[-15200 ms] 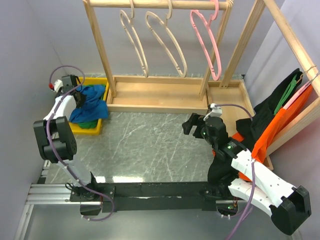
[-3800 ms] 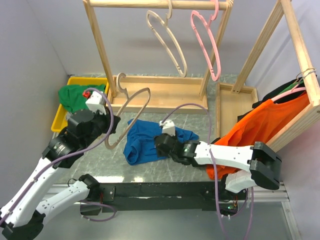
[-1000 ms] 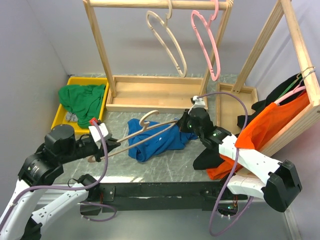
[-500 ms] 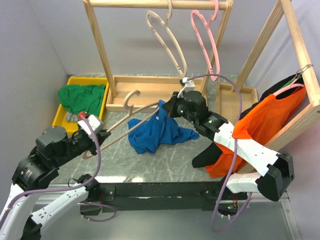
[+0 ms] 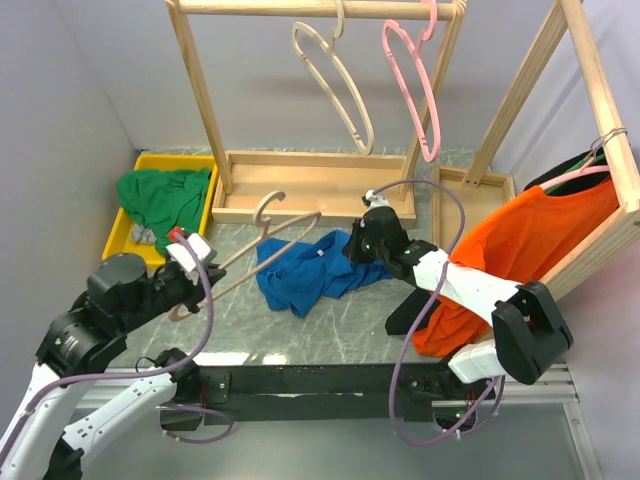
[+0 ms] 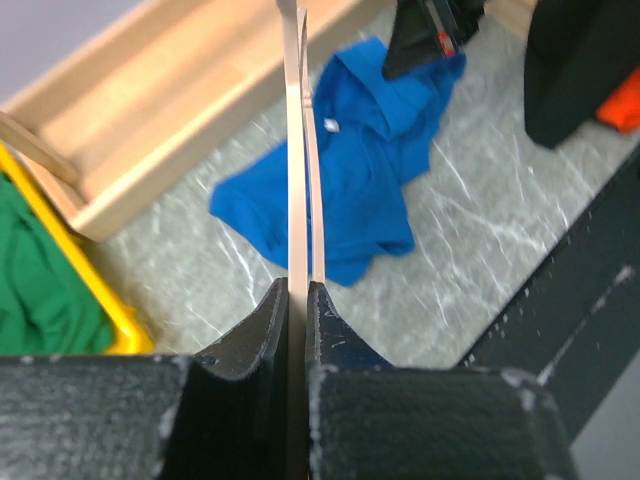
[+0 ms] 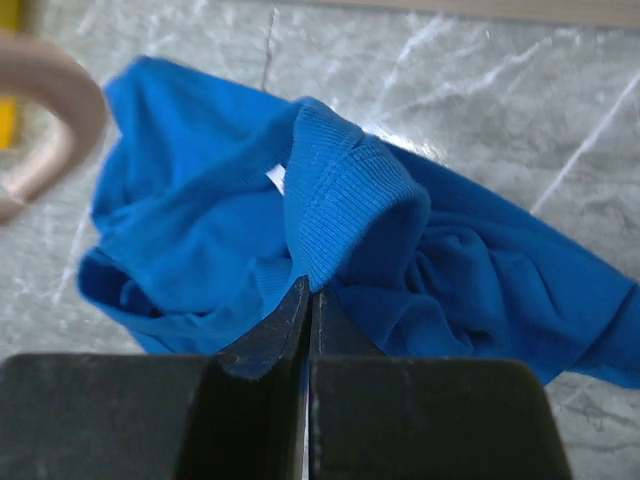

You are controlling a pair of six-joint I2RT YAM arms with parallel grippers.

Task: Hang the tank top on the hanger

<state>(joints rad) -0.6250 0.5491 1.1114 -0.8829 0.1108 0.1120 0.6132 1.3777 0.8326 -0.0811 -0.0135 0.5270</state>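
The royal-blue tank top (image 5: 308, 272) lies crumpled on the marble table. My right gripper (image 5: 353, 248) is shut on a ribbed edge of it at its right end, and the fold stands up just above the jaw tips (image 7: 308, 290). My left gripper (image 5: 192, 285) is shut on the lower end of the beige hanger (image 5: 262, 250). The hanger slants up and to the right over the tank top's left part, its hook (image 5: 267, 205) pointing toward the rack. In the left wrist view the hanger (image 6: 298, 150) shows edge-on between the closed fingers, with the tank top (image 6: 350, 190) beyond it.
A wooden rack (image 5: 195, 90) at the back carries another beige hanger (image 5: 335, 80) and a pink hanger (image 5: 415, 90). A yellow bin (image 5: 118, 240) holds a green garment (image 5: 160, 195). An orange shirt (image 5: 530, 240) and a dark garment (image 5: 410, 312) hang at the right.
My right gripper has come back down and toward me with the tank top's edge, so the raised fabric now sits lower. The hanger in my left gripper has shifted slightly.
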